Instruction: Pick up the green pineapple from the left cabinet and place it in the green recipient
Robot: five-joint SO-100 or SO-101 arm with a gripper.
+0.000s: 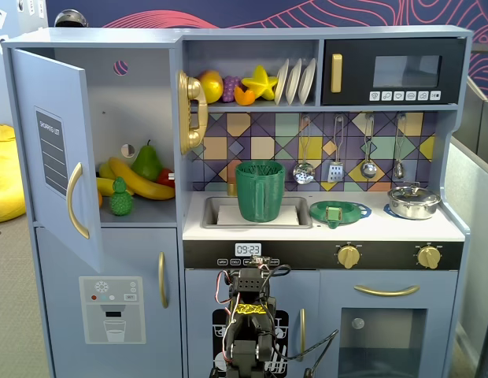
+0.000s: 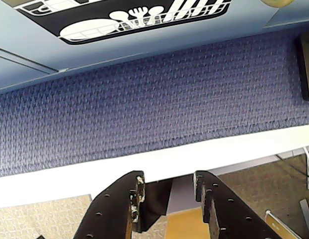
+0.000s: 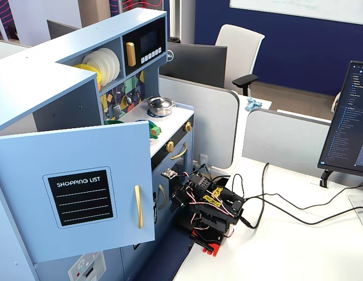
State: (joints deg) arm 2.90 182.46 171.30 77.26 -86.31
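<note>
Tool point(image 2: 167, 191) hanging slightly parted, empty, at 6 o'clock; pineapple point(image 1: 121, 198) sitting in open cabinet point(image 1: 134, 118) at 9, reachable.

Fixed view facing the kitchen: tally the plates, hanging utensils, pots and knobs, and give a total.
Plates: 3
Hanging utensils: 4
Pots: 1
Knobs: 2
Total: 10
</note>
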